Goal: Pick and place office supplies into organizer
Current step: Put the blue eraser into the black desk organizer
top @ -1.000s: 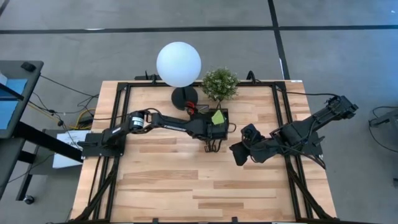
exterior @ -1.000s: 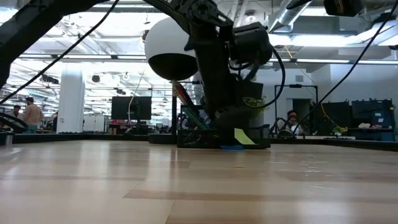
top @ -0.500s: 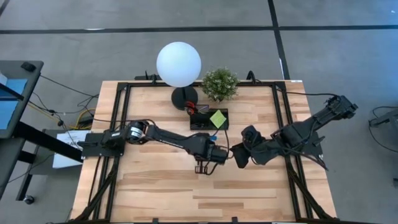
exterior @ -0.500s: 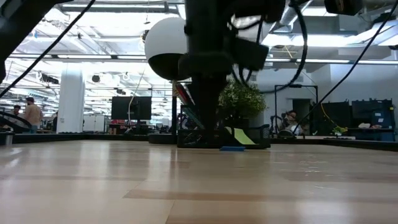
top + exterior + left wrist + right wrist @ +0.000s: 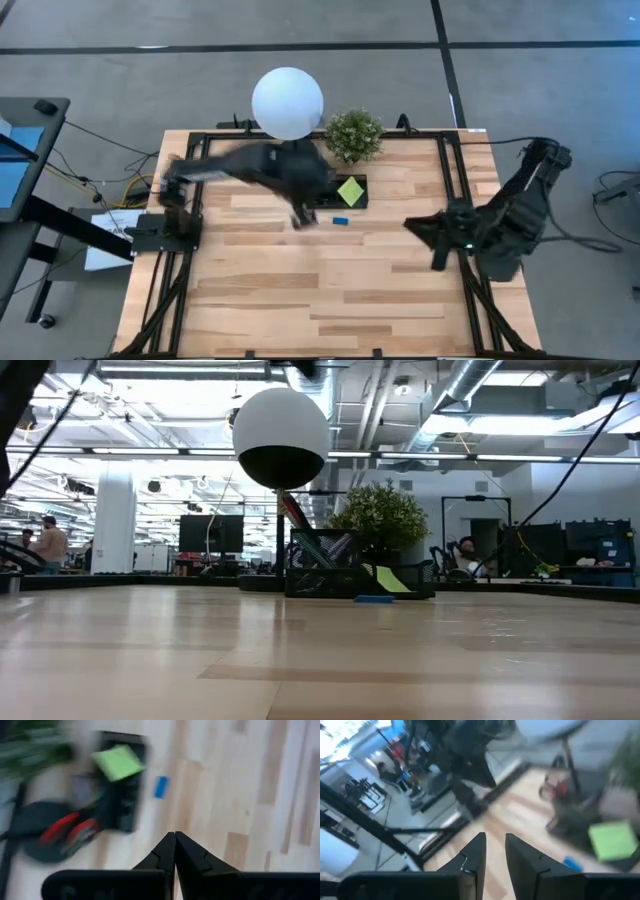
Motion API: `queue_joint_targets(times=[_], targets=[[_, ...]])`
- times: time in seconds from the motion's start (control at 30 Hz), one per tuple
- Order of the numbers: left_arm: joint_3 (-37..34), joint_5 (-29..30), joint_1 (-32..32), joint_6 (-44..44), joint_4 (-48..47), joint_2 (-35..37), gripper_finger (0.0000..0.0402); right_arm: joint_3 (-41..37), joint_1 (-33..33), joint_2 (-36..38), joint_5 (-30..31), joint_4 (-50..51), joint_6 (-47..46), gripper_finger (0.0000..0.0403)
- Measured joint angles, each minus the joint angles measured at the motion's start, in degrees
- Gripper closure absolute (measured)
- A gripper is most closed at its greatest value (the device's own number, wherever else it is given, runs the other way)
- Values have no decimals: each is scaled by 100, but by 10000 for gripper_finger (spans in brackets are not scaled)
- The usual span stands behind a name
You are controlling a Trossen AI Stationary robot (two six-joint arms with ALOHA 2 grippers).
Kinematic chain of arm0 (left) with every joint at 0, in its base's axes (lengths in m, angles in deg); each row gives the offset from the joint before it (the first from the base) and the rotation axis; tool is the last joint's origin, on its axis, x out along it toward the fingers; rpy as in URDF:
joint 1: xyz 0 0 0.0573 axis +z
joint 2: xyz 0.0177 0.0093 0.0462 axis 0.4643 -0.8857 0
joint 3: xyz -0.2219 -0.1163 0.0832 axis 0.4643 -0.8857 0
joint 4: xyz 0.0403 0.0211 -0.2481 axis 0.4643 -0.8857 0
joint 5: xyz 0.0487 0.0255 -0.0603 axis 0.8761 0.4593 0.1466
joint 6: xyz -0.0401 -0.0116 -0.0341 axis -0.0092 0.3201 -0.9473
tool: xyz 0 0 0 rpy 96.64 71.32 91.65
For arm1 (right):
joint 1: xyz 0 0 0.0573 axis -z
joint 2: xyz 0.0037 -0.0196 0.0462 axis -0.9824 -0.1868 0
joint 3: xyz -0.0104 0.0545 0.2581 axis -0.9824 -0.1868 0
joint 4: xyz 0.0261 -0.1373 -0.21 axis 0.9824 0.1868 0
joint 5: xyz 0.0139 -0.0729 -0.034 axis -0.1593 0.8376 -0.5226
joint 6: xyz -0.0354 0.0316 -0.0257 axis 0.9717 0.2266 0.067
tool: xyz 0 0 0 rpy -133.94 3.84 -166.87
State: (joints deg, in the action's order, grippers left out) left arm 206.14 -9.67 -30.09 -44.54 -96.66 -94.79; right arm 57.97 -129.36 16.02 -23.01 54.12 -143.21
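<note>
The black organizer [image 5: 322,192] stands on the table before the lamp. A lime-green sticky pad [image 5: 350,190] leans out of its right end, also visible in the left wrist view [image 5: 119,762]. Red-handled scissors [image 5: 70,827] and pens [image 5: 300,525] stick up from the organizer. A small blue eraser [image 5: 340,220] lies flat on the table just in front of the organizer [image 5: 340,575]. My left gripper [image 5: 175,837] is shut and empty, raised near the organizer's left front [image 5: 300,218]; the arm is blurred. My right gripper [image 5: 494,842] is narrowly open and empty, near the table's right side [image 5: 435,258].
A lamp with a white globe [image 5: 288,103] and round black base stands behind the organizer, with a potted plant [image 5: 353,135] to its right. Black frame rails [image 5: 455,190] run along the table's sides. Bare wood lies across the near half [image 5: 320,300].
My left gripper moved from the organizer's front toward the near edge, then rose high, shifting only slightly left and back, leaving the low view. My right arm drew back toward the table's right edge. The organizer, sticky pad and eraser stayed where they were.
</note>
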Motion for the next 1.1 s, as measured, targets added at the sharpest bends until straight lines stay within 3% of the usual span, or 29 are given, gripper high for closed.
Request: queue_joint_targets(times=[0.1,0.2,0.4,0.53,0.63,0.73,0.8,0.87,1.0,1.1], targets=[[-19,507,188,-160,15,825,401,-113,-215,170,515,166,376,337],[-17,954,199,133,115,1639,401,-525,50,92,608,186,285,337],[-214,706,157,205,227,2787,401,-1687,587,187,442,38,-887,337],[-1164,604,43,463,490,3606,401,-2794,760,363,140,-1369,-728,337],[-2339,236,23,904,1326,4282,401,-3784,869,438,-208,-3716,-50,337],[-3562,-343,22,1390,2551,4986,401,-4686,1159,333,-673,-6510,1117,337],[-4238,-387,18,1548,3311,5438,401,-5126,1531,199,-1122,-8079,2060,337],[-4727,-268,38,1568,3792,5845,401,-5310,2054,20,-1963,-9127,3146,337],[-5230,81,119,1183,3983,6470,401,-5095,3178,-511,-4052,-9598,4878,337],[-5440,283,123,778,3992,6833,401,-4795,3697,-915,-4726,-9176,5281,337]])
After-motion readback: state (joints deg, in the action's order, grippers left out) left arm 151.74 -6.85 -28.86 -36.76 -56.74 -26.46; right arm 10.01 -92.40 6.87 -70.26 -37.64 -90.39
